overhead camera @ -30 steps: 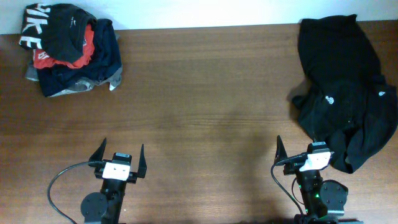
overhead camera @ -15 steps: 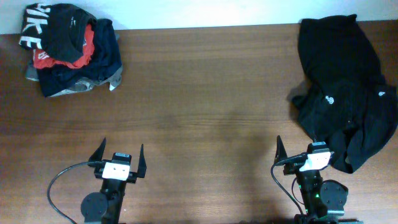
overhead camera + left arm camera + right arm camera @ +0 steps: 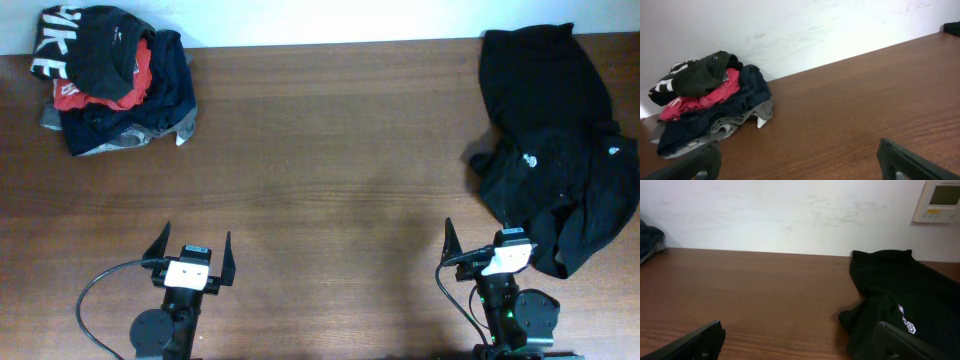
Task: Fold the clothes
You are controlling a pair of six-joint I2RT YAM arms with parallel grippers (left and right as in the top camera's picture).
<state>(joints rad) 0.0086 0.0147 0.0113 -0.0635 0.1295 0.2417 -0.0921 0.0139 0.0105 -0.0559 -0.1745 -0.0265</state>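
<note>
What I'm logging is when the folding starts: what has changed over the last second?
Nothing has visibly changed. The left hand and the right hand stay open and empty at the near side. The mixed pile of clothes at the far left and the black shirts on the right lie just as before.
</note>
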